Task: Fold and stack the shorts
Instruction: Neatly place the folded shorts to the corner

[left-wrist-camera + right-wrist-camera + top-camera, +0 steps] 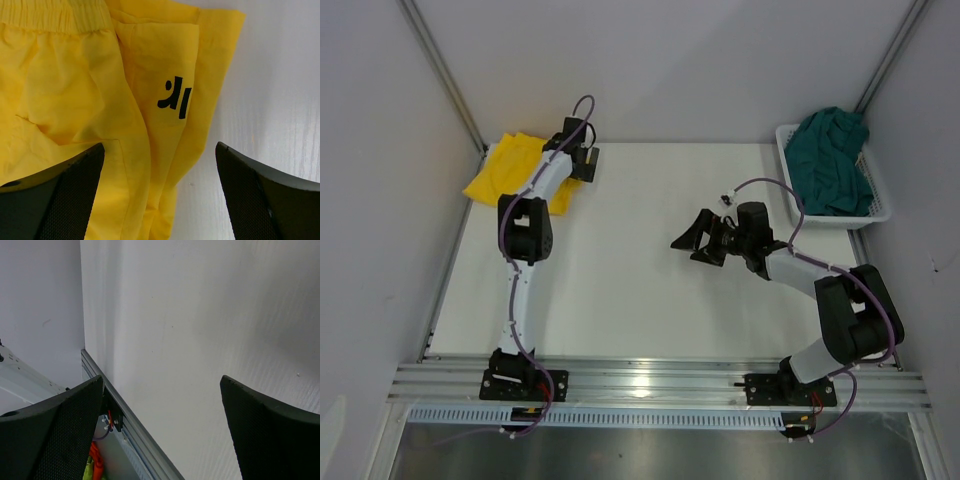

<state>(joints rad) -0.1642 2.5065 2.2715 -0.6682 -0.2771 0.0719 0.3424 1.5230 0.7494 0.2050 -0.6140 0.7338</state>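
The yellow shorts point(513, 166) lie folded flat at the table's far left corner. In the left wrist view the yellow shorts point(75, 100) show a gathered waistband at the top and a small dark logo point(172, 95). My left gripper point(582, 163) hovers open over their right edge; seen from the wrist, the left gripper point(160, 150) has fabric below it and nothing between its fingers. The dark teal shorts point(832, 160) sit crumpled in the white basket point(881, 214) at the far right. My right gripper point(695, 240) stands open mid-table, and the right gripper point(162, 382) is empty.
White walls with metal corner posts point(445, 75) close in the table on three sides. An aluminium rail point(650, 380) runs along the near edge, and this rail point(130, 425) also shows in the right wrist view. Bare white tabletop point(640, 290) lies between the arms.
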